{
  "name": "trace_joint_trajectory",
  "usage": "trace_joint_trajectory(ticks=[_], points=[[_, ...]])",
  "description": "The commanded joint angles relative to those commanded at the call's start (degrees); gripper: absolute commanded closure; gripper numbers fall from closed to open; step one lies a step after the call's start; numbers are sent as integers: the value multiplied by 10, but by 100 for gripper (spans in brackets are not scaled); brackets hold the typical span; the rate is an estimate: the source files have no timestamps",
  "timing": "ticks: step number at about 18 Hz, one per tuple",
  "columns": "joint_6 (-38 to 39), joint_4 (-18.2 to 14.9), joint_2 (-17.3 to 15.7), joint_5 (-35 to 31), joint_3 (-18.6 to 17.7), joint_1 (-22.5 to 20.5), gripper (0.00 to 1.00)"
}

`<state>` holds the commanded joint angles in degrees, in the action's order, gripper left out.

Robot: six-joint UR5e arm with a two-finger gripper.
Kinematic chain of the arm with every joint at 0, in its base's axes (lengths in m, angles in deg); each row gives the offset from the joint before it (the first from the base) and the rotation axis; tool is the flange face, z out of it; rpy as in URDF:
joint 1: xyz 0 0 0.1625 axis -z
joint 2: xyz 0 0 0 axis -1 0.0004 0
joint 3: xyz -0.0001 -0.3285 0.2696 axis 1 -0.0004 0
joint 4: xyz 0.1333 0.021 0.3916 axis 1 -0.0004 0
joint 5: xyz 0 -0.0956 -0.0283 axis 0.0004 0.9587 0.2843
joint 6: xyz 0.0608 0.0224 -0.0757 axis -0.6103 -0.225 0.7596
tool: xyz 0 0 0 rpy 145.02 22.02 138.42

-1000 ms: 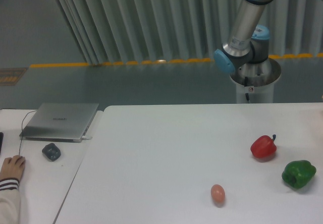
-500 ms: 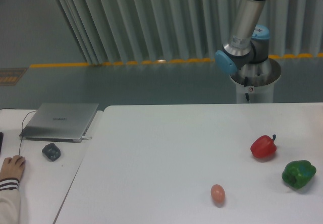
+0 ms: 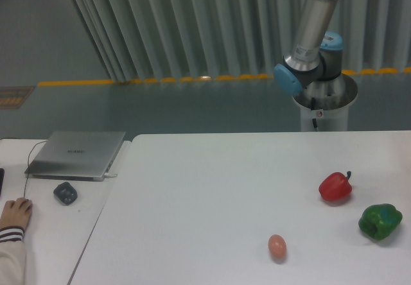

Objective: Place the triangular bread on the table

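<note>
The large white table [image 3: 212, 189] fills the lower right of the camera view. The triangular bread is out of view. Only the arm's lower links [image 3: 313, 34] and its base [image 3: 324, 102] show, behind the table's far right edge; the arm runs up out of the top of the frame. The gripper is not in view.
A red bell pepper [image 3: 335, 187] and a green bell pepper [image 3: 380, 221] lie at the table's right. A small tan-pink egg [image 3: 277, 246] lies near the front. On the smaller desk at left are a laptop [image 3: 76, 154], a mouse [image 3: 65, 192] and a person's hand [image 3: 14, 213].
The arm's visible links have barely moved. Nothing on the table has moved.
</note>
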<state>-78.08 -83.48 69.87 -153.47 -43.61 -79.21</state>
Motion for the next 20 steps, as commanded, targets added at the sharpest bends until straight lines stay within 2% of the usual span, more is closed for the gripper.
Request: trace_joint_trajectory(ticks=[3,5,7,10,12,14,20], points=[[0,-21,-1,1,12,0,100],[1,-53,-11,6,32,1,100],[1,-71,-25,10,46,6,100],[3,-104,-35,58,69,13,100],[10,-118,-53,97,75,19,100],[32,-119,-59,113,75,44,100],[205,-112,-59,115,75,159,100]])
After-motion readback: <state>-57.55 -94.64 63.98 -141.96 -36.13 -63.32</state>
